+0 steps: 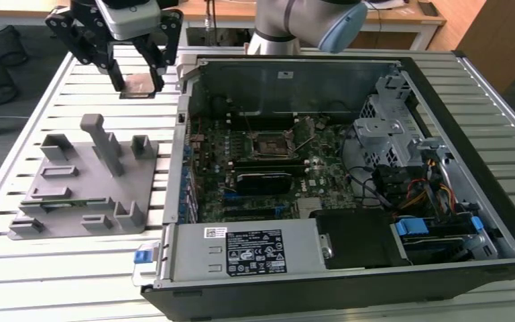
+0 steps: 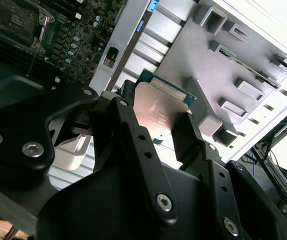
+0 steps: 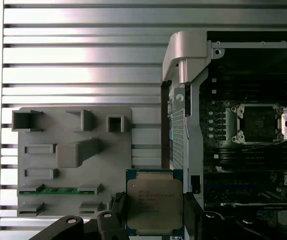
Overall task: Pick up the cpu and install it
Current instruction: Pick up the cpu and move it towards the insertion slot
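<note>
Pickup part looks done: the gripper (image 1: 139, 82) is clamped on the cpu (image 3: 155, 200), holding it above the slatted table (image 1: 78, 100) at the exterior view's far left, and with the motherboard socket (image 1: 271, 145) empty, install isn't done yet.

the power supply label (image 1: 255, 251) bears print too small to read.
</note>
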Available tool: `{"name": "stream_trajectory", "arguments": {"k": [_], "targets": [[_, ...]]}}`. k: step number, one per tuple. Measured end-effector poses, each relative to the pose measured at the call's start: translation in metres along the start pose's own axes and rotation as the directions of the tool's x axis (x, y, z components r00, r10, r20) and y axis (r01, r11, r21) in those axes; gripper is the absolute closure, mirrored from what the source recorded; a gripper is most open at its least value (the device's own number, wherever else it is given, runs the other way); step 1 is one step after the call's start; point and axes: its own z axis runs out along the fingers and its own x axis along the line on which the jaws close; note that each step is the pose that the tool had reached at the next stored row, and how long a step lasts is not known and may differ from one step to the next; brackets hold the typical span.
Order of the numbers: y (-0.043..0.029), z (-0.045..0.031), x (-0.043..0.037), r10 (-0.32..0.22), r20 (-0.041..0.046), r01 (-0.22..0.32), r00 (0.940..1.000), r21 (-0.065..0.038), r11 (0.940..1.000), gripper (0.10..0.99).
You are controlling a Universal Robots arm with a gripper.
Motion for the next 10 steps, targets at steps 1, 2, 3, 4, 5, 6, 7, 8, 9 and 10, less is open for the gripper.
{"name": "stream_trajectory", "arguments": {"k": [1, 2, 3, 4, 5, 6, 7, 8, 9, 10], "targets": [[0.0000, 0.0000, -0.0014, 0.000, 0.0000, 0.000, 1.0000, 0.000, 1.0000, 0.545], [0.0000, 0.0000, -0.0029, 0.000, 0.0000, 0.000, 1.0000, 0.000, 1.0000, 0.545], [0.0001, 0.0000, -0.0045, 0.000, 0.0000, 0.000, 1.0000, 0.000, 1.0000, 0.545], [0.0001, 0.0000, -0.0059, 0.000, 0.0000, 0.000, 1.0000, 0.000, 1.0000, 0.545], [0.0001, 0.0000, -0.0074, 0.000, 0.0000, 0.000, 1.0000, 0.000, 1.0000, 0.545], [0.0001, 0.0000, -0.0089, 0.000, 0.0000, 0.000, 1.0000, 0.000, 1.0000, 0.545], [0.0002, 0.0000, -0.0103, 0.000, 0.0000, 0.000, 1.0000, 0.000, 1.0000, 0.545], [0.0002, 0.0001, -0.0117, 0.000, 0.0000, 0.000, 1.0000, 0.000, 1.0000, 0.545], [0.0002, 0.0000, -0.0131, 0.000, 0.0000, 0.000, 1.0000, 0.000, 1.0000, 0.545], [0.0002, 0.0000, -0.0144, 0.000, 0.0000, 0.000, 1.0000, 0.000, 1.0000, 0.545]]}}
